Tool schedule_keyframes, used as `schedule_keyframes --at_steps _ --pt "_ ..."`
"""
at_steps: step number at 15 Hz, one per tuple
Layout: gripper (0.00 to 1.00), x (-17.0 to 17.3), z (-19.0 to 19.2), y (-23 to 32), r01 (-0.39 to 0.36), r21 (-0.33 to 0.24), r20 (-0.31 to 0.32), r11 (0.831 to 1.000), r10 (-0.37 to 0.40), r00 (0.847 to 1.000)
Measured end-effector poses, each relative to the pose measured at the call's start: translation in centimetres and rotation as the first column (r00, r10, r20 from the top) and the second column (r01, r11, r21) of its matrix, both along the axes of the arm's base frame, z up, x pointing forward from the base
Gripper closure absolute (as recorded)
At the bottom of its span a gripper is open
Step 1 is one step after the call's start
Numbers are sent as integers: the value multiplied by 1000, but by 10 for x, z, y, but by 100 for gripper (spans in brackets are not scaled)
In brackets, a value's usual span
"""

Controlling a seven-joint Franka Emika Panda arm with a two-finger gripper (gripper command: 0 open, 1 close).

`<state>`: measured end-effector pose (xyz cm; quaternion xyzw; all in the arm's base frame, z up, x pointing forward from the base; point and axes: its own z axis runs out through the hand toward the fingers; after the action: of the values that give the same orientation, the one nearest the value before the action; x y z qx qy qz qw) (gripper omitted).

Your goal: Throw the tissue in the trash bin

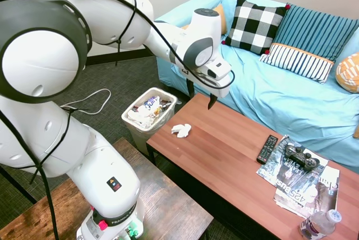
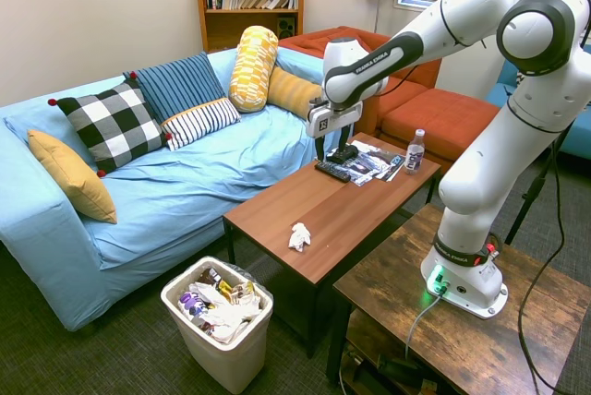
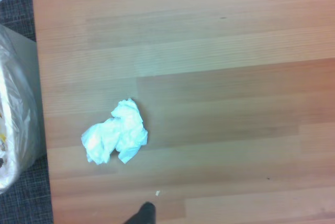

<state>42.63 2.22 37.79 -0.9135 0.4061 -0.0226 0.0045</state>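
the long rectangular wooden coffee table point(image 1: 224, 156) is the landmark: the small crumpled white paper tissue point(image 1: 181, 130) lies on its end nearest the white rectangular plastic trash bin point(image 1: 132, 123), which stands on the floor just beside that end; the slim black remote point(image 1: 267, 149) and glossy magazines point(image 1: 305, 187) lie toward its far end.

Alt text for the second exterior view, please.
A white robot arm holds its open tool above a wooden coffee table, where a crumpled tissue lies near the end. A trash bin full of rubbish stands on the carpet beside that end, before a blue sofa.
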Motion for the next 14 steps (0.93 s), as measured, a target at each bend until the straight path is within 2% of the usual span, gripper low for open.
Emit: schedule_keyframes --at_steps 5,14 --pt "0 8 -24 13 -4 12 -14 1000 4 1000" --pt "0 24 -155 82 50 31 -71 998 -48 996"
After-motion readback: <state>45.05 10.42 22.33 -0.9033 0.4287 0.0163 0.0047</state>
